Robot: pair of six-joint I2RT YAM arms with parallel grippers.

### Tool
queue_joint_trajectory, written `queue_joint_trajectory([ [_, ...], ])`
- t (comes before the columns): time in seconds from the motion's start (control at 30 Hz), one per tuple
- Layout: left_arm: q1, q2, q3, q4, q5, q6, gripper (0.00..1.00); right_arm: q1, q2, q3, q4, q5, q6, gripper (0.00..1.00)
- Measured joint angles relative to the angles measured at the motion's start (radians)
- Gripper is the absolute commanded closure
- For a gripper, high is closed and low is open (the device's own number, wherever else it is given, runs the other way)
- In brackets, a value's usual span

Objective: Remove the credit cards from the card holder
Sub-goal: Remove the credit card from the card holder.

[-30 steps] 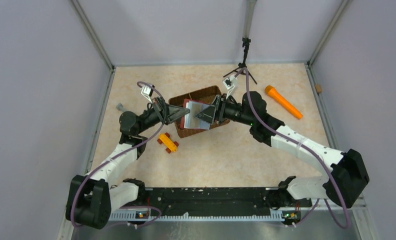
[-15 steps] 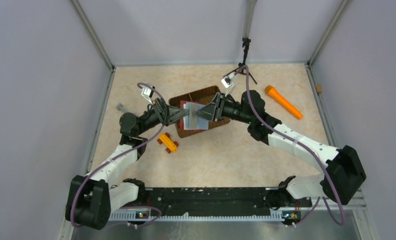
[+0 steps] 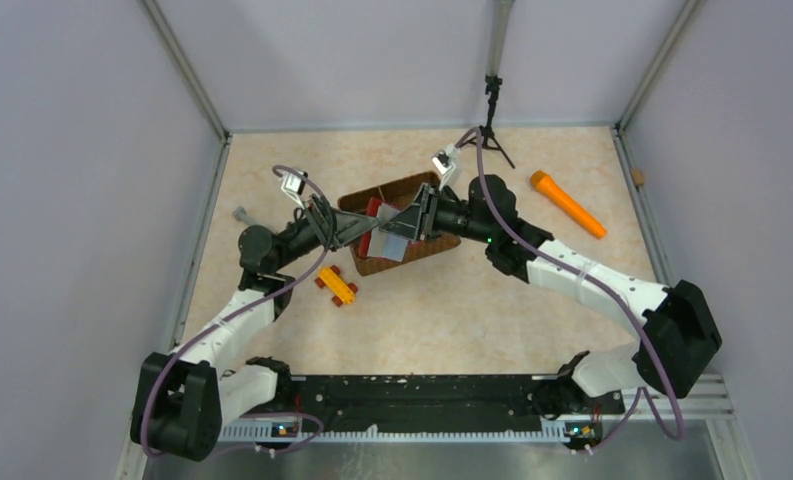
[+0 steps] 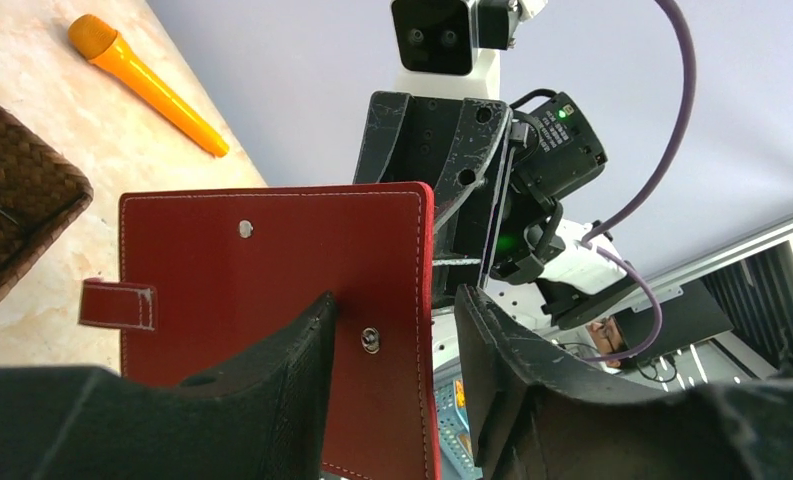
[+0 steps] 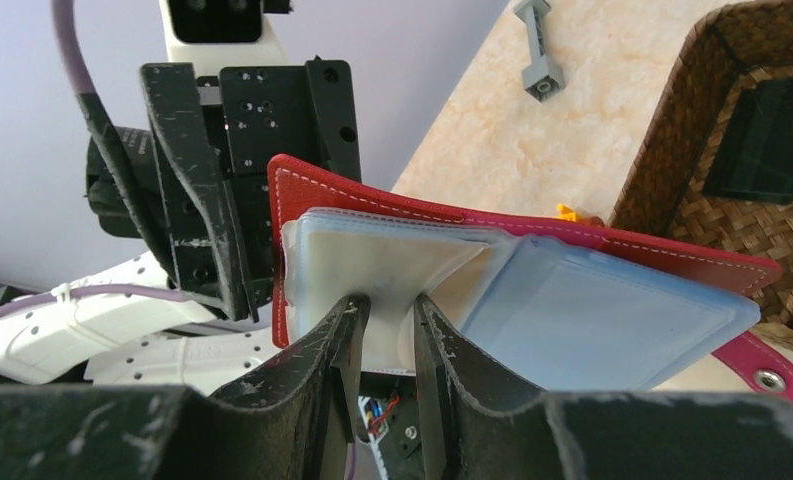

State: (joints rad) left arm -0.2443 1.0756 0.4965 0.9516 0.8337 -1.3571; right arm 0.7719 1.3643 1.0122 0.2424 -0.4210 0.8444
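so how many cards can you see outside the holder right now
1: a dark card lies in a compartment of the wicker basket. No tan one shows; it may be hidden inside the card holder or out of sight.

Left gripper [image 4: 392,310] has let go, its jaws now apart at the wallet [image 4: 272,290] cover. Right gripper [image 5: 392,305] has closed down onto the pale inner pocket [image 5: 397,262] and swung left over the basket [image 3: 397,186]. Wallet tilted more.

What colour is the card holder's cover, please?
The card holder is dark red; see left wrist view.
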Motion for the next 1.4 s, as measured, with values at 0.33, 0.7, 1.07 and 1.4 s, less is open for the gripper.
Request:
queue_joint_trajectory([
  [0.33,-0.005,-0.002,0.000,-0.055,-0.018,0.030,0.77,0.011,0.006,0.027,-0.068,0.034,-0.030,0.72],
  [0.7,-0.007,-0.054,0.025,-0.213,-0.048,0.129,1.00,0.026,0.015,0.080,-0.176,0.075,-0.074,0.68],
  [1.07,-0.034,-0.092,0.003,-0.320,-0.109,0.162,1.00,0.043,0.006,0.060,-0.230,0.141,-0.100,0.62],
  [1.4,-0.055,-0.089,-0.027,-0.296,-0.108,0.140,1.00,0.045,-0.085,-0.038,-0.247,0.264,-0.105,0.51],
])
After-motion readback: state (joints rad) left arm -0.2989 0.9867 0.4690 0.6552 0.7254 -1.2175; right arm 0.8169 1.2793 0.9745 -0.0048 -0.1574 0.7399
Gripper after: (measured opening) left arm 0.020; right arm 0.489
